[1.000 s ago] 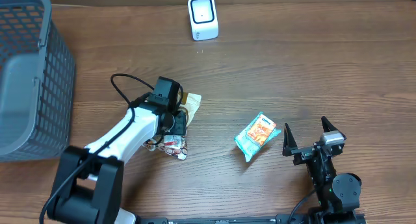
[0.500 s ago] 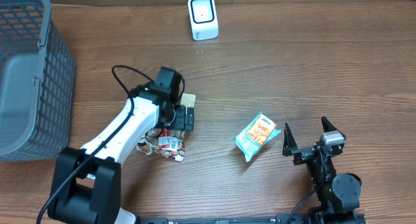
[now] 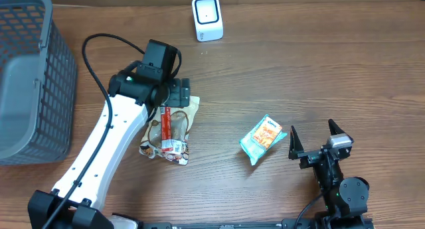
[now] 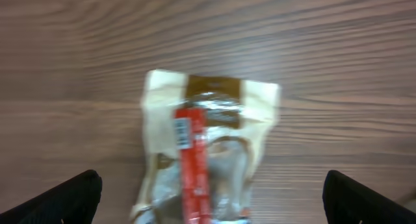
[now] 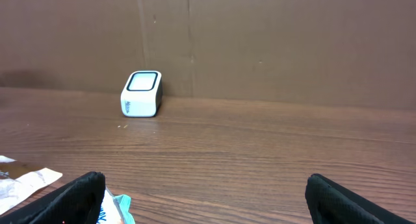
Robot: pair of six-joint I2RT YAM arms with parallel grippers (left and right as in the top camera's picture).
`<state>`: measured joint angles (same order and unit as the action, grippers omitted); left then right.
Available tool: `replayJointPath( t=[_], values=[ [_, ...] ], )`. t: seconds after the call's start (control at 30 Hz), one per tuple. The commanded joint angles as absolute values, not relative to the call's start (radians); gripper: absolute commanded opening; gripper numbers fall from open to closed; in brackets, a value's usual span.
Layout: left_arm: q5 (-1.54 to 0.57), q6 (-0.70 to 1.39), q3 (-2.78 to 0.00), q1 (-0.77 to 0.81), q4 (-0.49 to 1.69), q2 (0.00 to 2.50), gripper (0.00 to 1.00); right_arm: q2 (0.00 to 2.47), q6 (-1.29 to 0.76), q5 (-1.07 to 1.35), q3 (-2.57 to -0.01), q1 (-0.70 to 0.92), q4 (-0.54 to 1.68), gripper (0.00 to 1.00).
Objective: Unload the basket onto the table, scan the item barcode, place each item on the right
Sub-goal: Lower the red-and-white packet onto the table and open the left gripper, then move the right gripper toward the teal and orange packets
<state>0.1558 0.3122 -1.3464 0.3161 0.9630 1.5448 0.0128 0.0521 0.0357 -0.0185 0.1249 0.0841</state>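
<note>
Left claw: the left claw (image 3: 179, 95) has its jaws spread wide and grips nothing. It hangs over the far end of a snack pouch, left of the table's middle.
Left claw fingers: in the left wrist view the two dark fingertips (image 4: 71, 197) sit in the bottom corners, well apart. The pouch lies between them and touches neither.
Snack pouch: the snack pouch (image 3: 169, 126) is cream with a brown band at its far end and a red strip down its length. It lies flat on the wood, long side running near to far.
White label: a small white label (image 4: 183, 132) with dark print sits at the far end of the red strip, facing up. It is too blurred to read.
Left arm: the white left arm (image 3: 109, 146) reaches from the near left edge towards the pouch. A black cable (image 3: 93, 63) loops over it.
Right claw: the right claw (image 3: 312, 133) is near the right front edge, jaws fully parted and empty, pointing towards the far side.
Teal packet: a small teal packet (image 3: 263, 137) with an orange picture lies flat just left of the right claw, apart from it.
Scanner: a white scanner (image 3: 207, 18) with a dark window stands at the far edge, well apart from both the pouch and the packet.
Basket: a grey mesh basket (image 3: 56, 70) stands at the far left.
Table: the table (image 3: 332, 56) is brown wood grain.
</note>
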Motion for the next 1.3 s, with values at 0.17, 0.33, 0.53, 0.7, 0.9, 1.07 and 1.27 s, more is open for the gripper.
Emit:
replayJointPath(
  t=[0.17, 0.33, 0.53, 0.7, 0.9, 1.07, 1.27],
  values=[
    [0.299, 0.311, -1.344, 0.175, 1.014, 1.539, 1.00, 0.003, 0.050, 0.023, -0.008, 0.128, 0.082, 1.00],
    [0.295, 0.311, -1.332, 0.109, 1.024, 1.549, 1.00, 0.003, 0.050, 0.023, -0.008, 0.128, 0.082, 1.00],
    [0.295, 0.311, -1.330, 0.091, 1.042, 1.550, 1.00, 0.003, 0.050, 0.023, -0.008, 0.128, 0.082, 1.00],
    [0.295, 0.311, -1.330, 0.092, 1.042, 1.550, 1.00, 0.003, 0.050, 0.024, -0.008, 0.128, 0.080, 1.00],
    [0.295, 0.311, -1.330, 0.092, 1.042, 1.550, 1.00, 0.003, 0.049, 0.134, -0.009, 0.128, -0.036, 1.00],
    [0.291, 0.311, -1.330, 0.092, 1.042, 1.550, 1.00, 0.003, -0.113, 0.132, -0.081, 0.128, 0.010, 1.00],
    [0.291, 0.311, -1.330, 0.092, 1.042, 1.550, 1.00, 0.032, -0.139, -0.048, -0.272, 0.128, 0.323, 1.00]
  ],
)
